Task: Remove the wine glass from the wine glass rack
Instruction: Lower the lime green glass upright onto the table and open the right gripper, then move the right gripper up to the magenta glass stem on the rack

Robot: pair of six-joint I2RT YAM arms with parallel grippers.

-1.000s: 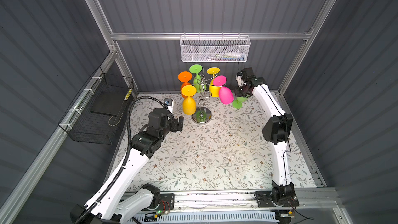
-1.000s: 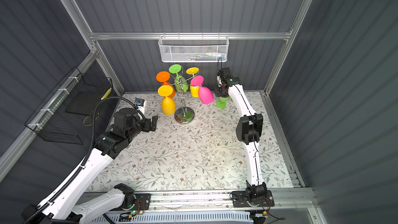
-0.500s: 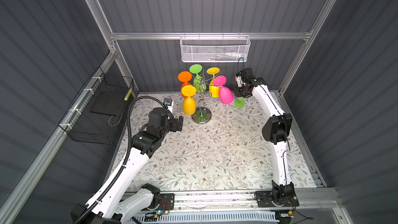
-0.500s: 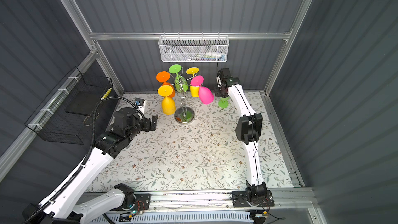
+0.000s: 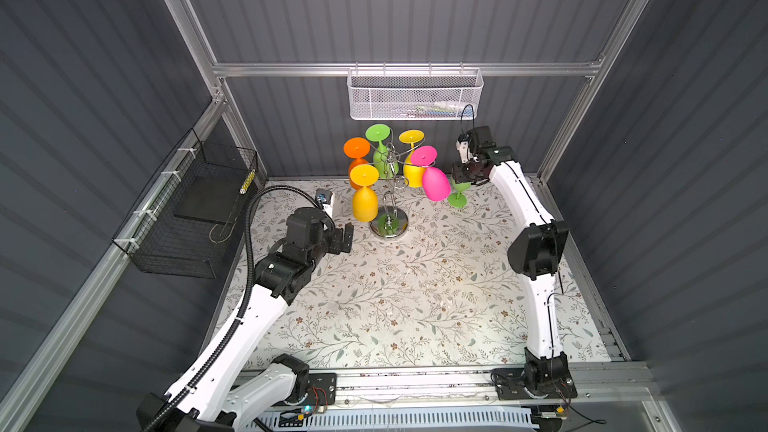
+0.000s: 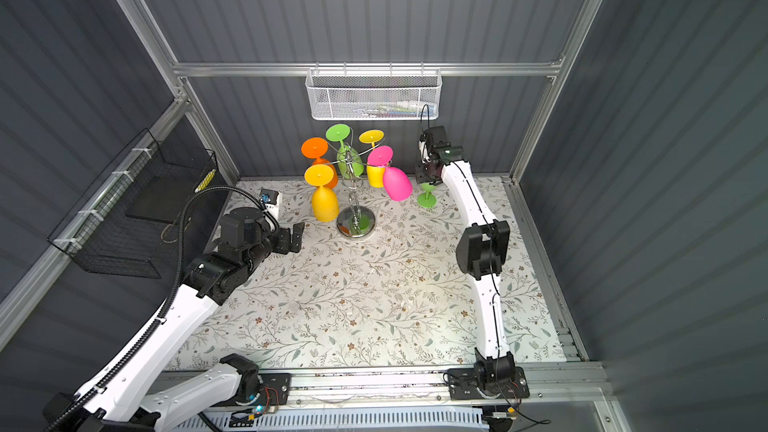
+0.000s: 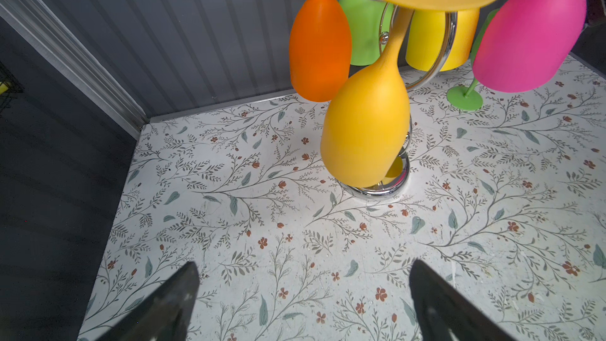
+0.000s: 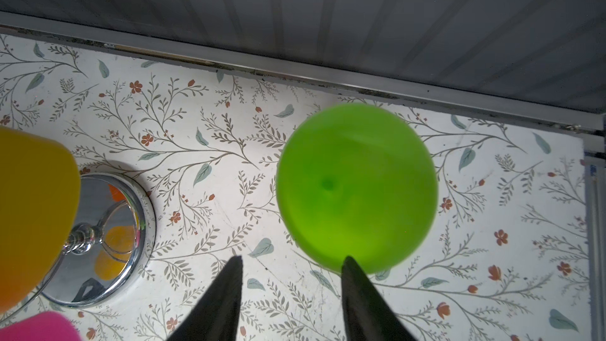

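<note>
Left arm (image 5: 257,326) & right arm (image 5: 544,317) are clad in white shells w/ black joints. Black corrugated conduit (image 5: 248,243) is routed along the left; left gripper (image 7: 303,264) & right gripper (image 8: 292,259) are finished black.

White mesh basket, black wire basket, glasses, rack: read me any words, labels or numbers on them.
No text is readable.
Packet in the white mesh basket: print too small.
Yellow strip in the black wire basket: too blurred.
Wine glass rack and hanging glasses: no markings seen.
</note>
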